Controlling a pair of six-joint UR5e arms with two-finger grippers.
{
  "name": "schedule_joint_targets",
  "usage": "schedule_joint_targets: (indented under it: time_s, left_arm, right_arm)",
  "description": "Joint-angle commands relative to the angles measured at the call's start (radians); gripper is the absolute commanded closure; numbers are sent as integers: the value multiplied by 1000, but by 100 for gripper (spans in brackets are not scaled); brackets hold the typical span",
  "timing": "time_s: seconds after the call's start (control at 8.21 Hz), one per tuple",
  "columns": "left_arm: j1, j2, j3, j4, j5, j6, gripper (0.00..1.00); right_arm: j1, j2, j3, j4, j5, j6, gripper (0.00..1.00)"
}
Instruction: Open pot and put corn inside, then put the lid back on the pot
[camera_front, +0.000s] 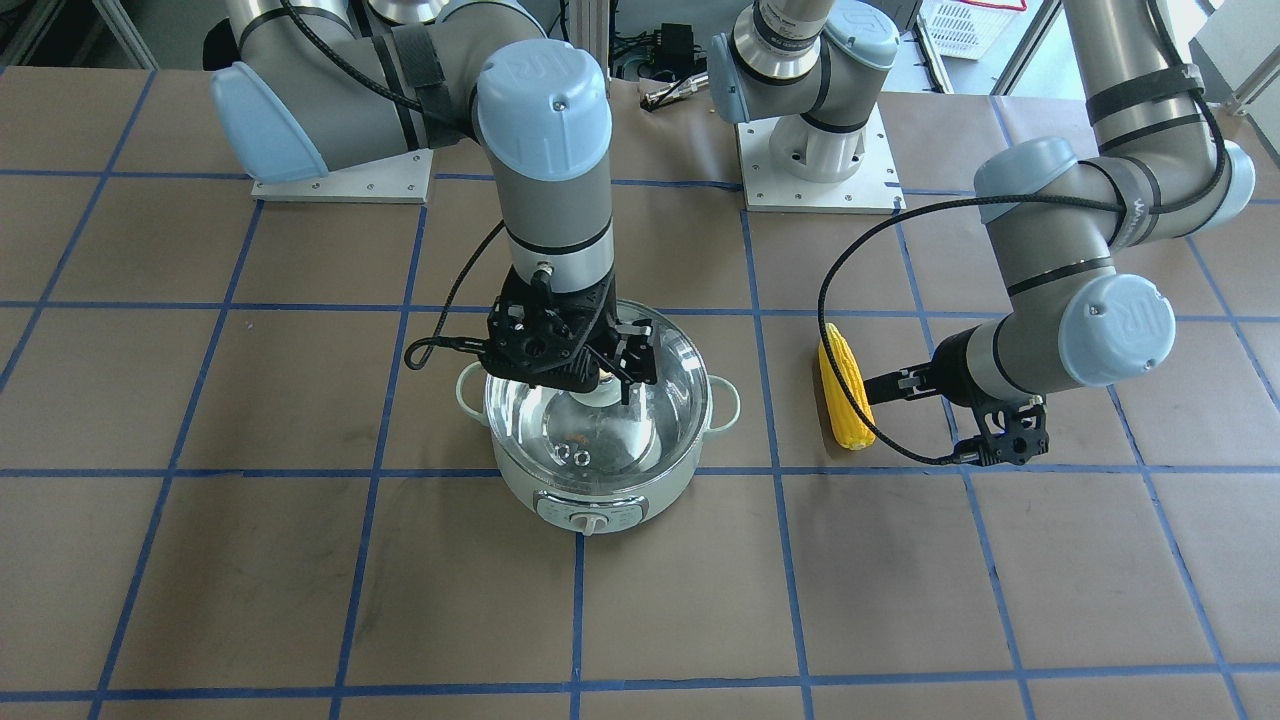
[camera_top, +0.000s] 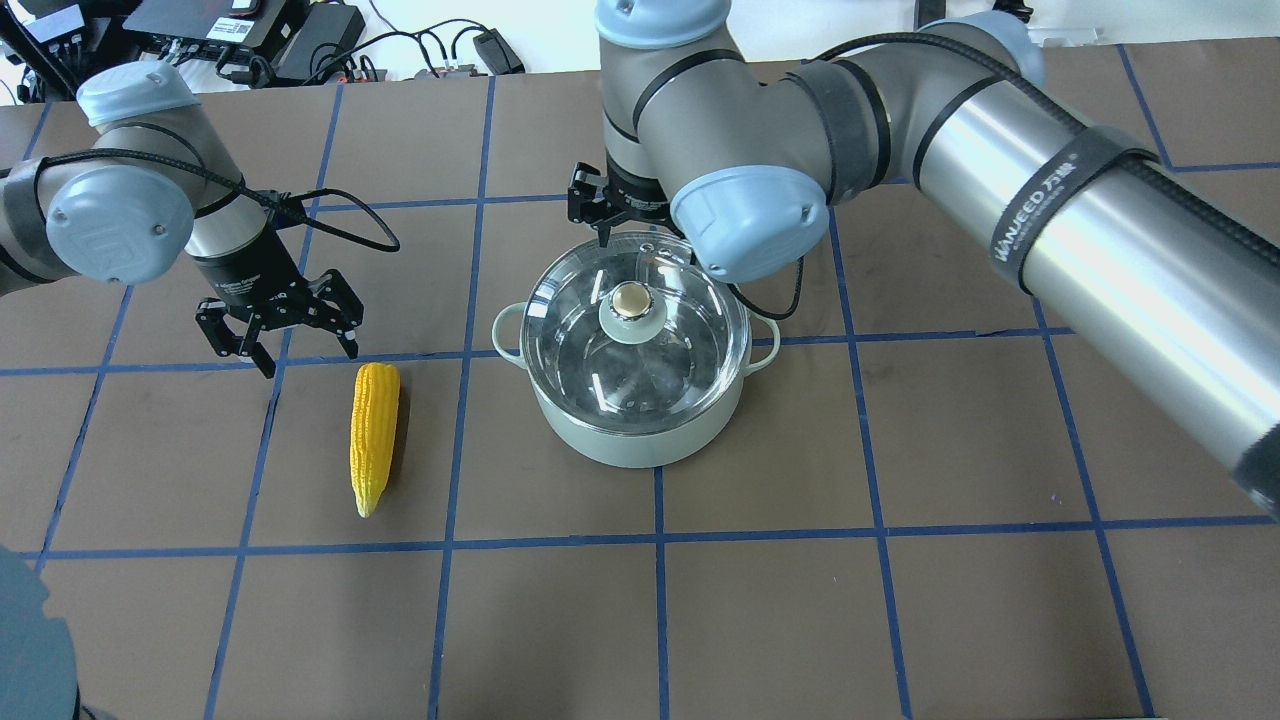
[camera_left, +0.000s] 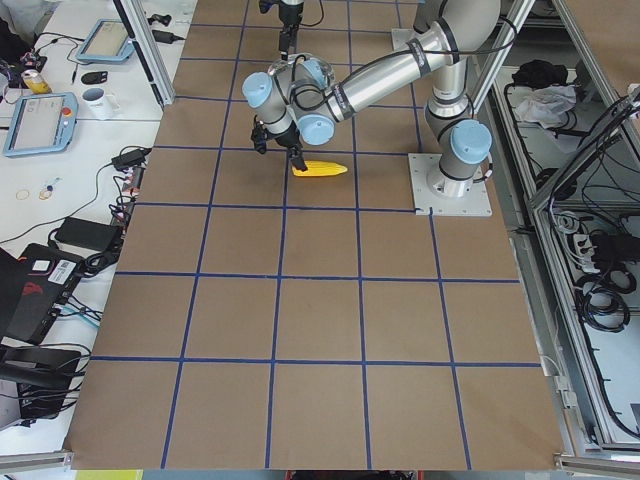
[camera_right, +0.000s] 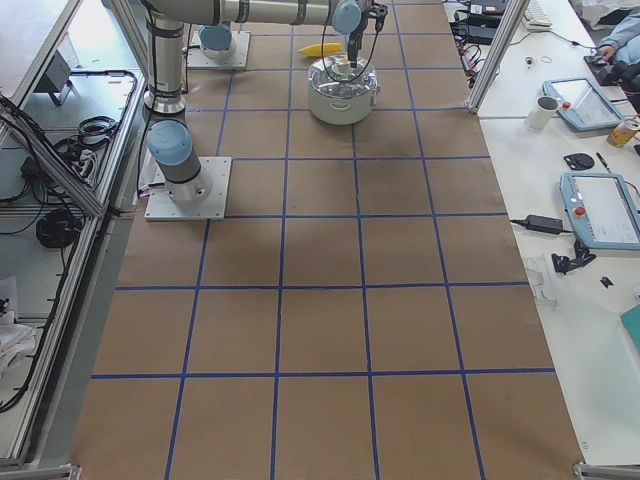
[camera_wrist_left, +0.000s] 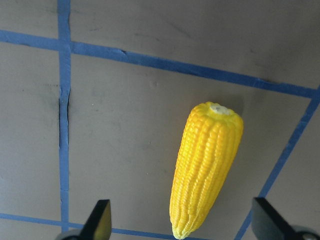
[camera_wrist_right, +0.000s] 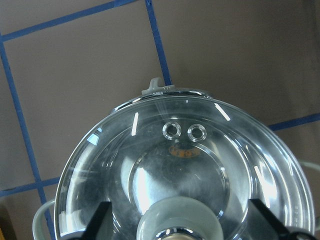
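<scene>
The pot (camera_top: 640, 445) is being carried by the brown tabletop (camera_top: 900, 620) near its middle, with its control dial (camera_front: 590, 522) being turned away from the robot. It is being covered by the glass lid (camera_top: 690, 370), which is sitting level on the rim. The beige knob (camera_top: 630, 298) is being shown at the lid's centre, and two small vent rings (camera_wrist_right: 171, 130) are being picked up in the right wrist view. The right hand (camera_wrist_right: 180, 220) is being held over the lid with its fingers (camera_wrist_right: 100, 222) spread, one on each side of the knob, and nothing is being clasped by it. Whether the fingertips are touching the glass cannot be told, since they are being largely hidden by the wrist in the wider views.

The corn (camera_top: 373, 435) is lying on the tabletop well apart from the pot, on the robot's left. It is being framed by one square of the blue tape lines (camera_top: 850, 531), with its pointed end being turned toward the robot. The left hand (camera_top: 308, 358) is being held just beyond the blunt end, released and empty. Its two fingers are being kept wider apart than the cob and clear of it.
</scene>
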Motion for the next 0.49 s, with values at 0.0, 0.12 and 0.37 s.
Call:
schedule_joint_targets:
  time_s: [0.0,0.12,0.37]
  left_arm:
    - [-2,-46,0,26,-2,2,0]
    - [-4,-52,-2,26,-2,2,0]
    - [-5,-72,-17,26,-40,2,0]
  right_arm:
    - [34,30,11,-6,0,32,18]
    - [37,35,12,-3,0,30,19]
    - [35,38,15,29,-7,26,36]
